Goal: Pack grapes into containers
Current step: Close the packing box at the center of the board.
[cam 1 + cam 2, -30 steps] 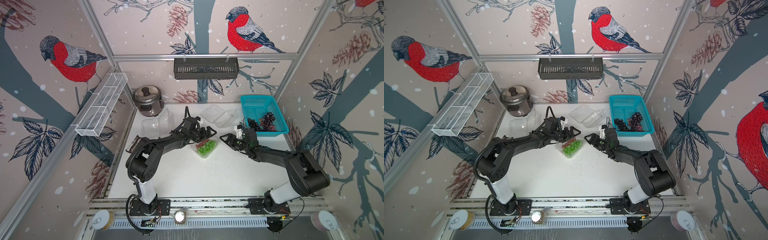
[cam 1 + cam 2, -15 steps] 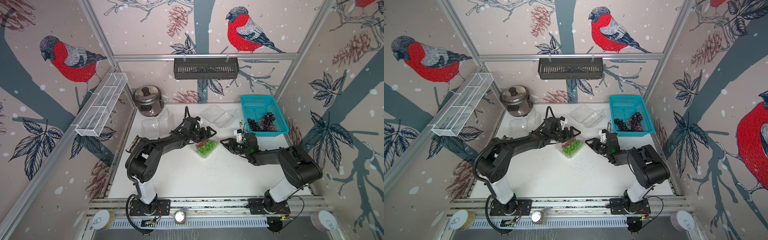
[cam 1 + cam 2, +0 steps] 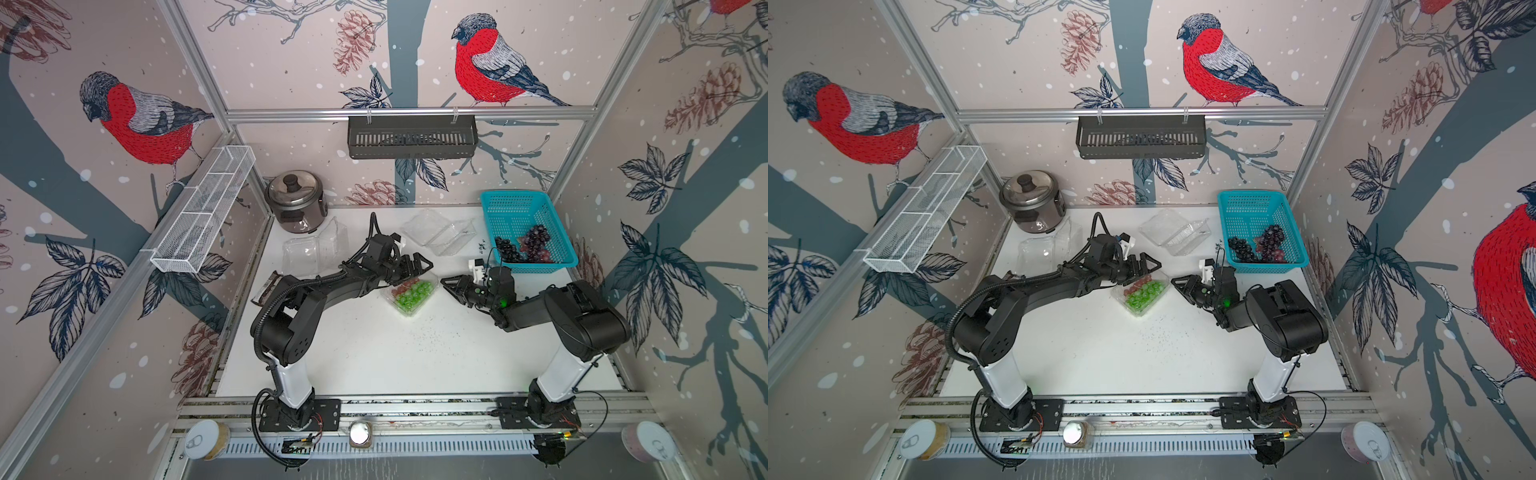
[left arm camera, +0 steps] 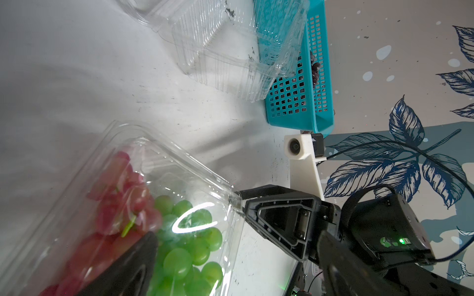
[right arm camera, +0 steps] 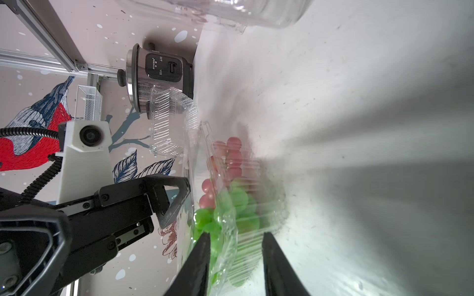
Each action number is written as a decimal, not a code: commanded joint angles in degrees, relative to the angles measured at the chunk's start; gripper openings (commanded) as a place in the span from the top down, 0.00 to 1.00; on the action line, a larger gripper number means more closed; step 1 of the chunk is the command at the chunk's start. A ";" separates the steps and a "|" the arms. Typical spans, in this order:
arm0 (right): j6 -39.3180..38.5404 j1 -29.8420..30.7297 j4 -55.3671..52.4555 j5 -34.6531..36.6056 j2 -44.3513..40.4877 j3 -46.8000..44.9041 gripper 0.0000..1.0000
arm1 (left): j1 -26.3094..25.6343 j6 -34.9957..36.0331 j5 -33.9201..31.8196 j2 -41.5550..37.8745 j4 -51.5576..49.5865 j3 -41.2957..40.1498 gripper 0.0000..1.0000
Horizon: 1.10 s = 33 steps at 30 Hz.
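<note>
Since a second ago the right gripper (image 3: pixel 445 284) has swung in to the end of the clear plastic clamshell container (image 3: pixel 409 313) at mid-table that faces its arm, and its jaws have drawn narrower. In the right wrist view its two fingers (image 5: pixel 275 258) straddle that end wall; whether they actually pinch the plastic I cannot tell. The left gripper (image 3: pixel 417 266) has not shifted. It hovers over the far edge of the same container, jaws spread wide and holding nothing.

Inside the container lie a bunch of glossy green grapes (image 3: pixel 409 296) and a smaller bunch of red grapes (image 3: pixel 405 286), the red at the far end. The clear lid seems to be down over them, though glare blurs its edge.

Two more clear clamshells stand open and empty. The right-hand clamshell (image 3: pixel 436 232) is just beside the turquoise perforated plastic basket (image 3: pixel 515 197), and the left-hand clamshell (image 3: pixel 307 254) is in front of the steel rice cooker (image 3: pixel 296 199). Dark purple grapes (image 3: pixel 524 247) lie in the basket's near end.
</note>
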 commanded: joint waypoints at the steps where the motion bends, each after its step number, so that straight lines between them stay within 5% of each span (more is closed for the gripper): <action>1: 1.87 0.19 4.68 -1.18 0.86 0.24 0.65 | -0.05 -0.20 -0.23 -0.05 -2.42 -0.19 0.03; 33: 10.33 1.52 16.99 -1.43 7.39 -1.56 0.86 | 0.07 0.15 -0.38 -0.47 -2.68 -0.65 0.03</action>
